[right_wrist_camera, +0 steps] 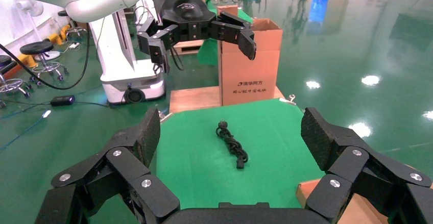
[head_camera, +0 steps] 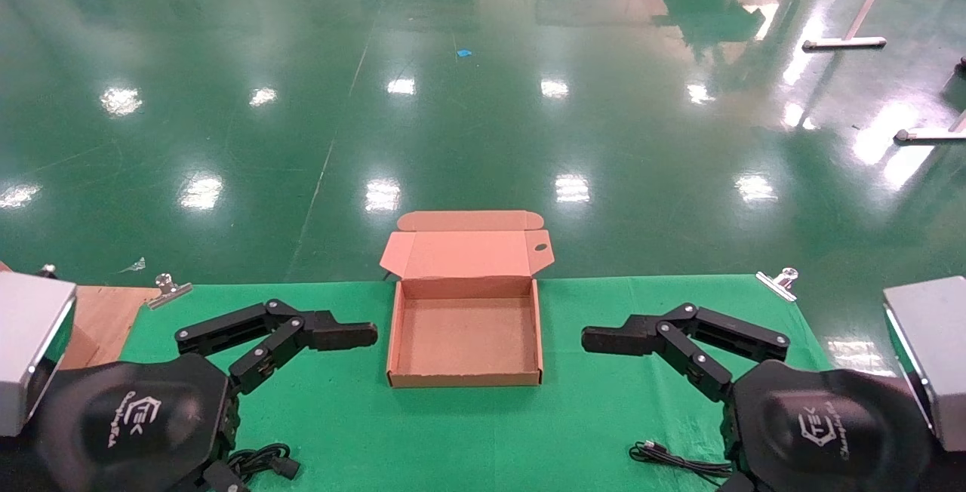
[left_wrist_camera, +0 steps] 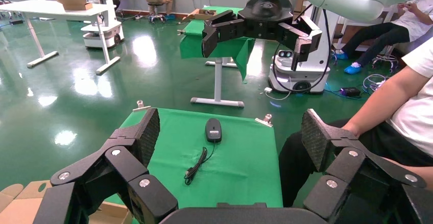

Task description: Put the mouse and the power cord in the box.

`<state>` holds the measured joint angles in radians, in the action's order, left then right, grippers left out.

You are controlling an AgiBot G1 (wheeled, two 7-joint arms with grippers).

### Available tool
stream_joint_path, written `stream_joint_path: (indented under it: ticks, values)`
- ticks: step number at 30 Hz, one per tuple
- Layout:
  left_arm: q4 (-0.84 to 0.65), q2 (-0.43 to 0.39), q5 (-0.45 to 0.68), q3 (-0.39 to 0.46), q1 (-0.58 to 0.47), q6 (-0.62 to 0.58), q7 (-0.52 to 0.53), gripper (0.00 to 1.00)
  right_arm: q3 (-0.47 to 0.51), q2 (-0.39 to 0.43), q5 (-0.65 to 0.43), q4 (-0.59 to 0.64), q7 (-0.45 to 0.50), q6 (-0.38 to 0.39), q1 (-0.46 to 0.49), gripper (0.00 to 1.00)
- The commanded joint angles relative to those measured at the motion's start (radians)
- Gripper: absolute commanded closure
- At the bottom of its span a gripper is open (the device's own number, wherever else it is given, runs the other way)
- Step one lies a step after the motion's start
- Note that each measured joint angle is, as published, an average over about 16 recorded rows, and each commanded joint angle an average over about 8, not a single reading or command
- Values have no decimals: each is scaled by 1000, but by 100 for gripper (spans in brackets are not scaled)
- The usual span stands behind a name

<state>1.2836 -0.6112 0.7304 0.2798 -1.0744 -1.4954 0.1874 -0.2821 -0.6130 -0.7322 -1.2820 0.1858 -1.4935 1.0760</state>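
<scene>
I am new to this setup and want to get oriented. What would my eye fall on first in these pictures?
First the open, empty box, lid back, at the middle of the green table. On either side of it hover the left gripper and right gripper, both open, holding nothing. The mouse lies on the cloth toward the robot's right, the power cord toward its left.

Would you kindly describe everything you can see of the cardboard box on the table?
The box is a shallow, squarish brown cardboard mailer. It lies open and empty on the green cloth, midway between the two pincers, touching neither. Its hinged lid stands back past the table's far edge, with a tuck flap on top and a small oval hole near one corner.
</scene>
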Motion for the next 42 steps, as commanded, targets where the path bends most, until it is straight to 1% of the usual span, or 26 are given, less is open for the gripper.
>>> stream_joint_path:
  ticks: [1, 32, 37, 42]
  values:
    - [0, 0, 0, 0, 0, 0, 0, 0, 0, 0, 0, 0, 0, 0, 0, 0]
    - [2, -1, 5, 1, -1, 0, -1, 0, 0, 1, -3, 1, -1, 0, 0, 0]
    - [-19, -30, 78, 38, -36, -8, -22, 0, -28, -10, -74, 31, -31, -5, 17, 0]
    - [-120, -92, 221, 114, -109, -38, -67, 0, -97, -62, -222, 129, -121, -44, 79, 0]
